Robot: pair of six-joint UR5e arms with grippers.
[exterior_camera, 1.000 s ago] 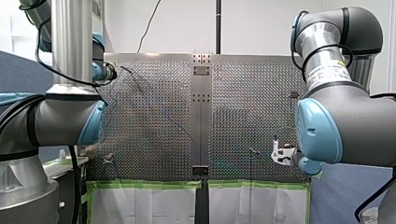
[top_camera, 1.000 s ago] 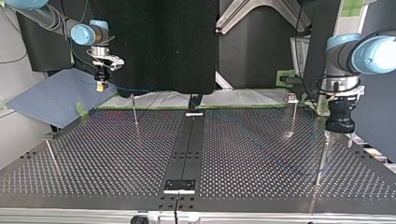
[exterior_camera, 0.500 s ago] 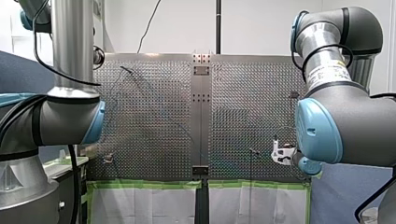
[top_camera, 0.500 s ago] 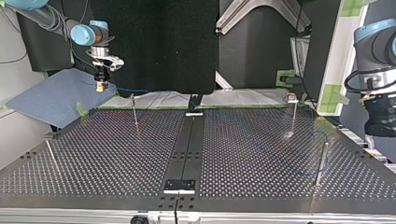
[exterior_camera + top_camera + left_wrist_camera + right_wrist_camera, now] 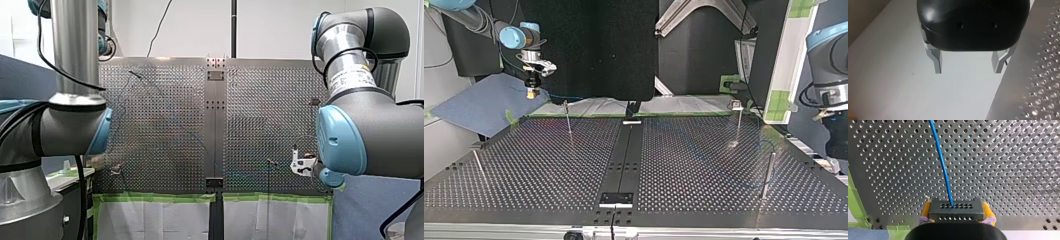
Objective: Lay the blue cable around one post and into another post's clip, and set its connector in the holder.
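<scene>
Clamping the connector (image 5: 956,215), my right claw (image 5: 957,210), blue cable (image 5: 940,160) ahead; left claw (image 5: 968,68) agape, empty.

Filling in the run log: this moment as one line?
left gripper: open, empty | right gripper: shut on connector | blue cable: runs from connector over table

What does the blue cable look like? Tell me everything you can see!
The blue cable is thin, smooth and plastic-looking. One end plugs into a hole in the dark grey connector, which my right gripper holds between its yellow pads. From there it runs ahead of the gripper in a gentle bend over the perforated table. The top view shows it only faintly, so its far end cannot be traced.
</scene>
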